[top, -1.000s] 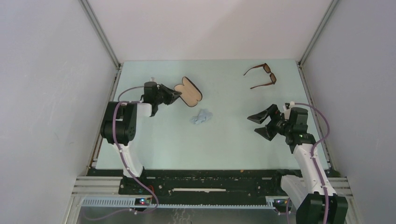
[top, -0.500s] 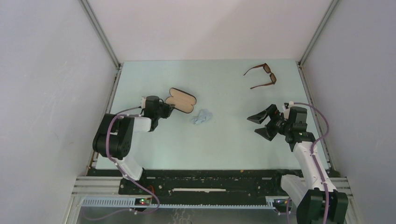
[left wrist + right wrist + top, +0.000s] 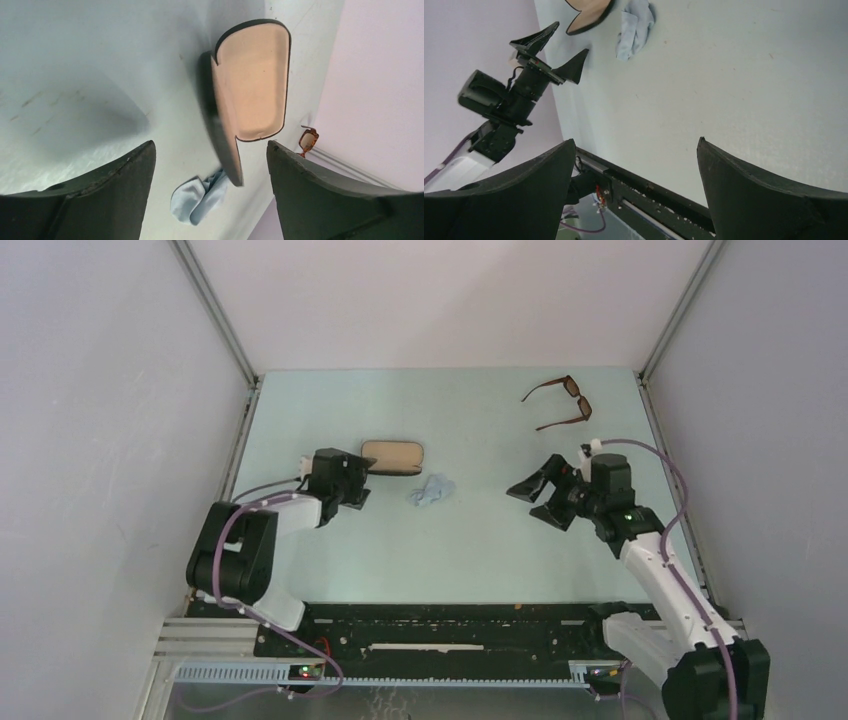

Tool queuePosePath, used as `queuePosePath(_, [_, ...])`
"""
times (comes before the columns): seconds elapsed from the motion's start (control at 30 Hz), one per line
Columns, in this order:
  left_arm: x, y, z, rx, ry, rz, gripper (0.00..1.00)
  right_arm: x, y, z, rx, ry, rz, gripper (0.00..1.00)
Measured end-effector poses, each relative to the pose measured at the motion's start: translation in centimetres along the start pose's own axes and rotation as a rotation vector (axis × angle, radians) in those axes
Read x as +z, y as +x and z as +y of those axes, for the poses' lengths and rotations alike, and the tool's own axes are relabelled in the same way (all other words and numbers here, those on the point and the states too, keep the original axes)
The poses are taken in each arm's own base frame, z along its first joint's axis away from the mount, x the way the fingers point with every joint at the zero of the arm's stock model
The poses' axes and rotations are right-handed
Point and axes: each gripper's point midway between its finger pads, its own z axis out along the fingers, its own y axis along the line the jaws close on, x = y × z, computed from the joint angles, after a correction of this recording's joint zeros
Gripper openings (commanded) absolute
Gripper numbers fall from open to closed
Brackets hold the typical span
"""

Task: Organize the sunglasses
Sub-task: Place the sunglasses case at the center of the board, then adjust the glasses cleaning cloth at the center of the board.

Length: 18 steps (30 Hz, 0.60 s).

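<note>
- Right wrist view: right gripper (image 3: 635, 141) jaws spread wide, nothing between them. Only this view shows the left gripper (image 3: 572, 36) side-on, upper left, also spread and holding nothing.
- Left wrist view: open case (image 3: 255, 80) just ahead, tan lining showing; blue cloth (image 3: 197, 197) beside it.
- Top view: sunglasses (image 3: 565, 402) upper right on the table (image 3: 480, 540), well apart from both grippers. Brown frame, dark lenses, temples unfolded.
</note>
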Motion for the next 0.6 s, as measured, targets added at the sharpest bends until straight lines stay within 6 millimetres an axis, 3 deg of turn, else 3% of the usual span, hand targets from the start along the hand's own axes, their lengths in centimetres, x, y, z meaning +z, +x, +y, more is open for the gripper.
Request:
queuePosePath(0.1, [-1.6, -0.1, 0.0, 0.003, 0.013, -0.006, 0.86, 1.1, 0.8, 2.0, -0.088, 0.011, 0.02, 0.99])
queuePosePath(0.2, [-3.8, -0.4, -0.6, 0.014, 0.042, -0.021, 0.86, 3.0, 1.8, 4.1, -0.188, 0.04, 0.048, 0.92])
queuePosePath(0.33, [-8.2, -1.5, -2.9, 0.064, 0.135, -0.066, 0.87, 6.7, 3.6, 7.1, -0.345, 0.09, 0.077, 0.69])
queuePosePath(0.43, [-11.8, -2.2, -4.6, 0.139, 0.219, -0.104, 0.88, 10.1, 5.4, 9.0, -0.463, 0.133, 0.1, 0.58])
queuePosePath(0.5, [-13.5, -2.6, -4.5, 0.198, 0.234, -0.122, 0.89, 13.2, 6.7, 9.9, -0.556, 0.173, 0.116, 0.52])
queuePosePath(0.6, [-15.2, -3.2, -3.0, 0.273, 0.199, -0.145, 0.9, 15.7, 7.8, 9.8, -0.629, 0.223, 0.142, 0.51])
